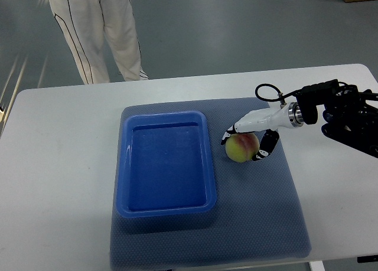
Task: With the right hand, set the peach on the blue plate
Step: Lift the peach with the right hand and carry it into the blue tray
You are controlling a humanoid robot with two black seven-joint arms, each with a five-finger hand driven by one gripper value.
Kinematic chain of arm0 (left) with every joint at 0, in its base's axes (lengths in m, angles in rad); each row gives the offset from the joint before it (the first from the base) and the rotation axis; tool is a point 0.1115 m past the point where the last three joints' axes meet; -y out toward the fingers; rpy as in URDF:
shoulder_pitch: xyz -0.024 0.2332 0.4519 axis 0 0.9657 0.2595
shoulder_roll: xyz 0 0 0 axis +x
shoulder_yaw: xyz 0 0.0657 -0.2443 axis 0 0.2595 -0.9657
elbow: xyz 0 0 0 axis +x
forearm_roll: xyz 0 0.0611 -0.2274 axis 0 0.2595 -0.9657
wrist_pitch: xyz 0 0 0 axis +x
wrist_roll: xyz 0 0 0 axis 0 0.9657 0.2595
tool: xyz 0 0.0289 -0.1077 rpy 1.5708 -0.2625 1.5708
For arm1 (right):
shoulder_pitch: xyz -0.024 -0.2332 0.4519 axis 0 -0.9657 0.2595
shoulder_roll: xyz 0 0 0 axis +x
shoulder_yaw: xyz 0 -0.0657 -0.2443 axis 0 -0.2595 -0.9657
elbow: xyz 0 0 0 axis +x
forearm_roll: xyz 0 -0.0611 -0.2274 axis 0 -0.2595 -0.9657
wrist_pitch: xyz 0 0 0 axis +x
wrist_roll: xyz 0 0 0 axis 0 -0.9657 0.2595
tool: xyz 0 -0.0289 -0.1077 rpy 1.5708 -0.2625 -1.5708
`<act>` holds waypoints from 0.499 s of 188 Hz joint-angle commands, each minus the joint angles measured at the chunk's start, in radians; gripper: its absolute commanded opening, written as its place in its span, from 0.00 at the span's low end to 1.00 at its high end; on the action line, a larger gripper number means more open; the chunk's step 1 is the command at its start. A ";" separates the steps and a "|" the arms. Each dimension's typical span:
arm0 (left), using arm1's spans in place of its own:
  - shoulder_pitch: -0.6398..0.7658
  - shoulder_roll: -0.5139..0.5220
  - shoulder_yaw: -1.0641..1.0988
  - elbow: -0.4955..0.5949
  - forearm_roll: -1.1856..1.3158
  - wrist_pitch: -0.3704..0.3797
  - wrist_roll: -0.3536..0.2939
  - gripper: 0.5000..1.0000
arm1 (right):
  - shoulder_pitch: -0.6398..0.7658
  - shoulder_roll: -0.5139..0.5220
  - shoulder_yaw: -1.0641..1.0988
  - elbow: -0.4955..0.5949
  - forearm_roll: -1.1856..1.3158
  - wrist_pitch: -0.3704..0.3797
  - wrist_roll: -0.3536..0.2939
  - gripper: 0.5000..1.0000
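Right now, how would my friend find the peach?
Look at the grey mat on the white table. Just right of the blue rectangular plastic plate sits a round yellow-green peach, blushed red, the only fruit, with the right hand around it.

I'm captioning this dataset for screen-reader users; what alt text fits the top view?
The robot's right hand, white-fingered with black tips, curls around a round yellow-pink peach on a grey-blue mat, just right of an empty blue rectangular plastic plate. All sit on a white table; a person's white-trousered legs stand behind it.
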 commanded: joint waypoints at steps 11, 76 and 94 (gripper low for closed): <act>0.000 0.000 0.000 0.000 0.000 0.000 0.000 1.00 | 0.033 -0.001 0.006 0.002 0.014 0.002 0.005 0.49; 0.000 0.000 -0.002 0.000 0.000 0.000 0.000 1.00 | 0.164 0.155 0.014 -0.023 0.043 -0.001 -0.002 0.50; 0.000 0.000 -0.002 -0.002 0.000 0.000 0.000 1.00 | 0.164 0.212 0.015 -0.060 0.051 -0.009 0.002 0.51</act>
